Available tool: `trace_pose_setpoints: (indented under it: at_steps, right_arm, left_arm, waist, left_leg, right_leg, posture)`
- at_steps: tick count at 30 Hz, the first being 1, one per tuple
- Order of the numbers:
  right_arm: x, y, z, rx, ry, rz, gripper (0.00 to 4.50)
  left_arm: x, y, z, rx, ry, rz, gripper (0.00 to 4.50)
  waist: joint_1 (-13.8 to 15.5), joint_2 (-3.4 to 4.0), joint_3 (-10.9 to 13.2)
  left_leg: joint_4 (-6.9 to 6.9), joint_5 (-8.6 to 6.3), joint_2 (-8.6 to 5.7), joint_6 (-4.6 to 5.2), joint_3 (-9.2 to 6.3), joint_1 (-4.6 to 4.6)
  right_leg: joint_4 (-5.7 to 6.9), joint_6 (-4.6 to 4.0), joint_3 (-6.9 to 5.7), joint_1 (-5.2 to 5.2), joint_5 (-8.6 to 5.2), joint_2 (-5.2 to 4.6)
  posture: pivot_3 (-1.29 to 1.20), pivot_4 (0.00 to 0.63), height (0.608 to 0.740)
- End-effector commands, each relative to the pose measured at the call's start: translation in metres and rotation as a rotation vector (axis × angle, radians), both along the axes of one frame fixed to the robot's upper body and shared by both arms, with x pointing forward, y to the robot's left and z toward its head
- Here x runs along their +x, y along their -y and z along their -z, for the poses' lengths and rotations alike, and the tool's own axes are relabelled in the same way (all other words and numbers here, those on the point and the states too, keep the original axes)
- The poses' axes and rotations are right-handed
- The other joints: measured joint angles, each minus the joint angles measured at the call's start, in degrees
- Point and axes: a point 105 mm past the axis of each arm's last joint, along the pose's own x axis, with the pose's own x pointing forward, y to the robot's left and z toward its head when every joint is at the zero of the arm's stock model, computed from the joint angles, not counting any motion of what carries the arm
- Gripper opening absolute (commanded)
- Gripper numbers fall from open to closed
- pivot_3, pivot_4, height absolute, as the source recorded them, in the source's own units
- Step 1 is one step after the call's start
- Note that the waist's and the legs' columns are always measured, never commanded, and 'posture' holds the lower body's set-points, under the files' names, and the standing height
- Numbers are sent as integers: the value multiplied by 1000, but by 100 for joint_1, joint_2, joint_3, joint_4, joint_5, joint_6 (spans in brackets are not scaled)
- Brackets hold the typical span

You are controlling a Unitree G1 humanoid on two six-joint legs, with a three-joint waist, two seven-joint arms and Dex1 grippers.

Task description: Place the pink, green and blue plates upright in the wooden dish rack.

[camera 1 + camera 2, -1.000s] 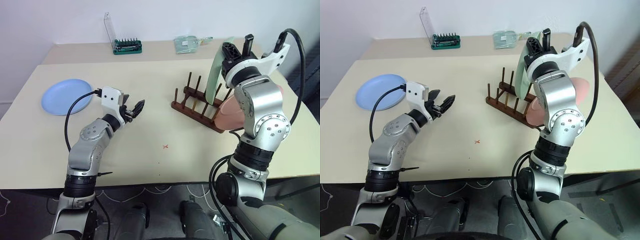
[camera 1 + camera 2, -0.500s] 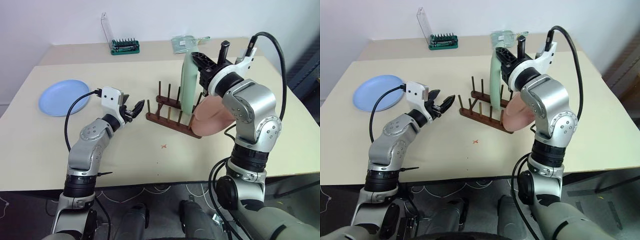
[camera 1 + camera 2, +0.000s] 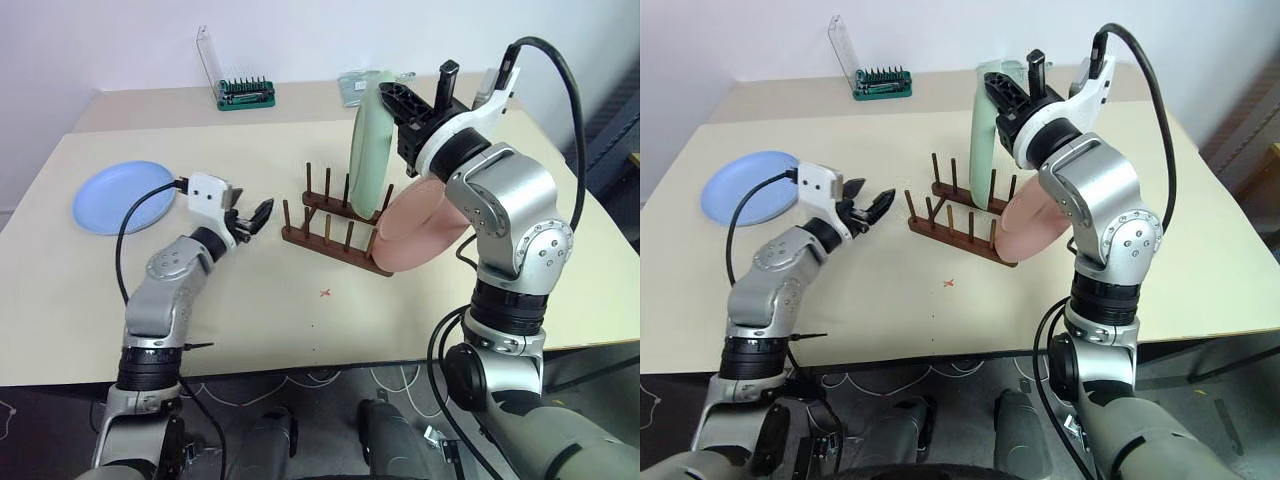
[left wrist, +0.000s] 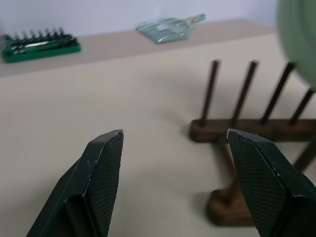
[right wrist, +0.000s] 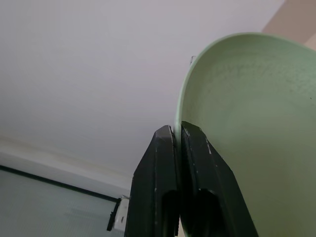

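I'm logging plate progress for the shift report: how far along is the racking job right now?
Done: the pink plate stands at the near end of the wooden dish rack. In hand: the right gripper is shut on the green plate, held upright over the rack's pegs. Left: the blue plate lies flat on the table, beyond the open left gripper.

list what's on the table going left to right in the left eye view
blue plate → left gripper → wooden dish rack → green plate → pink plate
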Motion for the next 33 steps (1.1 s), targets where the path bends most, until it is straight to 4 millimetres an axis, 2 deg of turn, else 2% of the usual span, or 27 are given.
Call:
trace_pose_setpoints:
  at_steps: [1, 3, 4, 7, 9, 11, 14, 21, 26, 33]
  right_arm:
    - [-14, 1, -28, 24, 132, -7, 0]
    - [-15, 2, -30, 29, 146, -4, 0]
    - [-15, 2, -32, 33, 156, -1, 0]
    - [-18, 2, -37, 39, 186, -1, 0]
    - [-18, 3, -38, 42, 195, -1, 0]
    - [-20, 3, -41, 45, 208, -2, 0]
    - [-20, 3, -42, 49, 213, 7, 0]
    - [-17, 3, -42, 47, 221, 24, 0]
    - [-18, 3, -42, 43, 228, 34, 0]
    - [-18, 2, -41, 44, 230, 44, 0]
  left_arm:
    - [2, -10, -9, 16, 44, 70, 3997]
    - [7, -19, 0, 43, 11, 95, 4412]
    - [8, -18, 9, 88, -23, 152, 4412]
    - [6, 0, 26, 79, -125, 373, 4412]
    - [7, 5, 29, 77, -150, 423, 4412]
    - [7, 12, 38, 157, -165, 483, 4412]
    - [14, 29, 47, 204, -194, 554, 4412]
    - [24, 52, 60, 282, -235, 632, 4412]
    - [21, 52, 66, 316, -246, 666, 4412]
    - [-11, 38, 72, 300, -265, 698, 4412]
  waist:
    - [1, 0, 0]
    - [4, 0, 0]
    - [5, 0, 0]
    - [7, 2, 1]
    - [6, 1, 1]
    - [2, 1, 1]
    - [2, 1, 1]
    - [-19, 0, 0]
    - [-14, 0, 0]
    - [-33, 5, -2]
  left_leg:
    - [0, 0, 0, 0, 0, -1]
    - [0, 0, 0, 0, 0, -1]
    - [0, 0, 0, 0, 0, -1]
    - [0, 0, -1, 0, 2, -1]
    - [0, 0, -1, 0, 2, -2]
    - [1, 0, -1, 0, 1, -3]
    - [0, 1, -1, 0, 0, -3]
    - [1, 1, -1, 0, 2, -3]
    - [3, 2, 0, -1, 2, -2]
    - [0, 2, 2, -1, 2, 0]
  right_leg:
    - [-1, 0, 0, 0, 0, 0]
    - [0, 0, 0, 0, 0, 0]
    - [0, 0, 0, 0, 0, 0]
    - [-2, -1, 0, 0, 1, 0]
    - [-3, -1, 0, 0, 1, 1]
    - [-2, 0, 0, 0, 1, 0]
    - [1, -1, 0, -4, 1, 0]
    - [2, 1, 1, -6, 1, 1]
    - [9, 1, 1, -7, 2, 1]
    - [11, 1, 8, -10, 1, 1]
  posture:
    - [0, 150, 740]
    - [0, 150, 740]
    - [0, 150, 740]
    - [0, 150, 740]
    - [0, 150, 740]
    - [0, 150, 740]
    - [0, 150, 740]
    - [0, 150, 740]
    - [0, 150, 740]
    - [0, 150, 740]
